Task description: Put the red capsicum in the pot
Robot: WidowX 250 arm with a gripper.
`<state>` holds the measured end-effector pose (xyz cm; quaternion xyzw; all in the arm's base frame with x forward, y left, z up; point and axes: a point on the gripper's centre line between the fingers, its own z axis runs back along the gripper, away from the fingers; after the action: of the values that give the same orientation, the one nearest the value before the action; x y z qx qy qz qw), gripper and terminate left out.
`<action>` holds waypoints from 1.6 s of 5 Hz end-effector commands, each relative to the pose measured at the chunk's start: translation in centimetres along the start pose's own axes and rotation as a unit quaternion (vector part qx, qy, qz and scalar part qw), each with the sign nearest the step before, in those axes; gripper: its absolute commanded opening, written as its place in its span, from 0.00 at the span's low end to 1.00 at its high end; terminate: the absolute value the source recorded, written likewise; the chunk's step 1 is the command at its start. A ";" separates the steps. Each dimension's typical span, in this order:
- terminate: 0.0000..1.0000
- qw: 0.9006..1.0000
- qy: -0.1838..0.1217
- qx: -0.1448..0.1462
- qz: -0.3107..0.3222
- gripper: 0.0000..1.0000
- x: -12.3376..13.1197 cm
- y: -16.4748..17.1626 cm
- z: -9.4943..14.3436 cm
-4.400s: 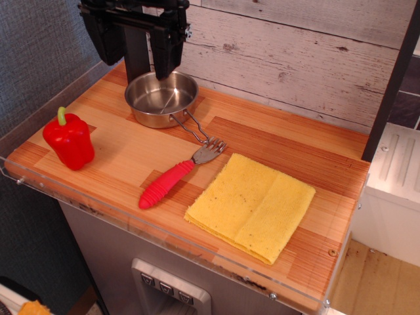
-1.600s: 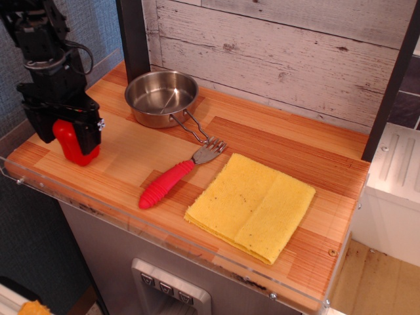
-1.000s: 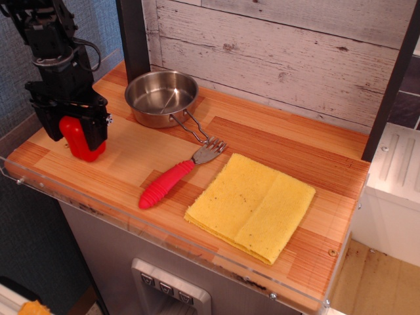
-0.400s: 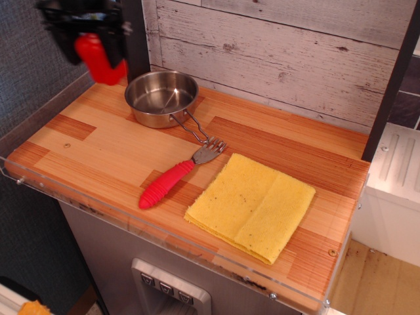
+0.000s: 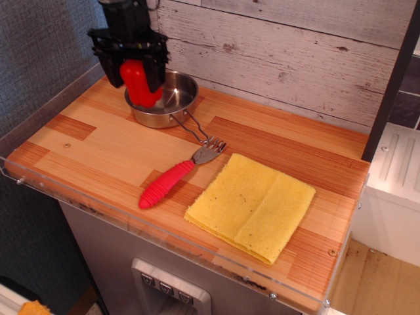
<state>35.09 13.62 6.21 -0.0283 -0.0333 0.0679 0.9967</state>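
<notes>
Pot (image 5: 172, 98): small shallow round steel pan with a shiny inside, standing on the counter (image 5: 118, 164) near the plank wall. A thin wire loop handle (image 5: 195, 128) runs from its rim toward the fork. The visible part of the inside is bare metal; the left part is hidden behind the capsicum and tool.

Red capsicum (image 5: 140, 84): glossy red; stem hidden. Held upright in the tool, over the left half of the pot, its lower end at or below rim level. Whether it touches the pot's floor cannot be told.

Tool (image 5: 133, 69): black, coming down from above the pot, its fingers clenched on either side of the red capsicum.

Fork (image 5: 177, 176): red ribbed grip, metal tines. Lies flat on the counter in front of the pot, tines just beside the end of the pot's handle.

Yellow cloth (image 5: 251, 205): folded, flat on the counter, to the right of the fork and well apart from the pot.
</notes>
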 end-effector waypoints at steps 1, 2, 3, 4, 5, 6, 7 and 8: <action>0.00 1.000 -0.016 0.011 -0.007 0.00 1.1 -0.6 -0.7; 0.00 1.000 -0.010 0.014 -0.006 1.00 1.2 -0.6 -1.0; 0.00 1.000 -0.018 0.015 -0.012 1.00 1.2 -0.7 -0.3; 0.00 0.999 -0.044 0.019 -0.013 1.00 1.3 -0.8 1.9; 0.00 0.995 -0.098 0.024 -0.008 1.00 0.2 -1.4 7.0; 0.00 0.994 -0.111 0.012 -0.004 1.00 -2.1 -1.9 10.4; 0.00 0.996 -0.087 0.018 -0.015 1.00 -6.3 -2.4 10.4; 0.00 0.997 -0.064 0.026 -0.027 1.00 -8.7 -1.9 8.9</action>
<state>26.35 10.67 13.20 -0.0082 -0.0738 0.0460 0.9962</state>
